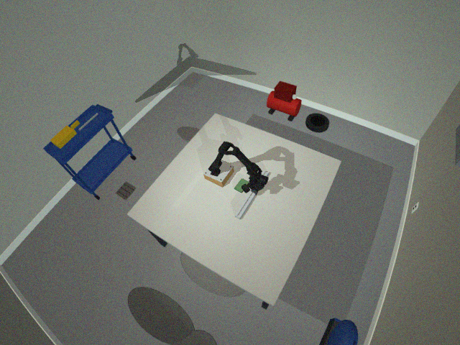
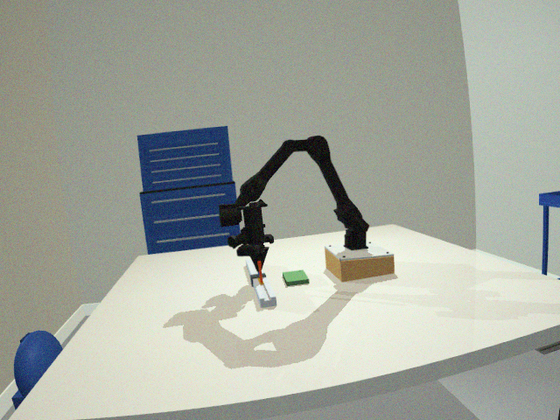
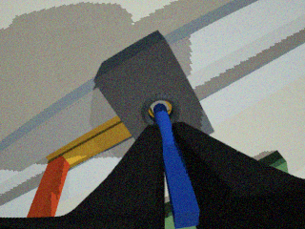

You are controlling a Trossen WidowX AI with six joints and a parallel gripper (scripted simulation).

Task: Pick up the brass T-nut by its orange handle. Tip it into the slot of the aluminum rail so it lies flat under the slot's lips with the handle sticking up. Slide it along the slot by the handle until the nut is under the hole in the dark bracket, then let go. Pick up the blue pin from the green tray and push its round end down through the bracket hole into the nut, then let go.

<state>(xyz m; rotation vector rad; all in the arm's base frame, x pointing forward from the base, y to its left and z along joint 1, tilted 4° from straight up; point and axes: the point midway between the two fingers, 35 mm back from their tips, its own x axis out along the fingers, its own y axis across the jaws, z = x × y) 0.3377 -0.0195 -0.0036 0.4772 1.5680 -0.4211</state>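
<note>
Top: your green tray (image 1: 241,185) (image 2: 296,277) (image 3: 274,162) sits beside the rail (image 1: 246,206) (image 2: 265,294) (image 3: 248,62). Exterior: the orange handle (image 2: 260,272) (image 3: 49,188) stands up from the rail. Wrist: your fingers pinch the blue pin (image 3: 173,162), its end at the bracket (image 3: 148,76) hole; pushing and release remain.

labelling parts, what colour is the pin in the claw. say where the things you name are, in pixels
Blue; the slim blue pin (image 3: 173,162) shows best in the wrist view.
</note>
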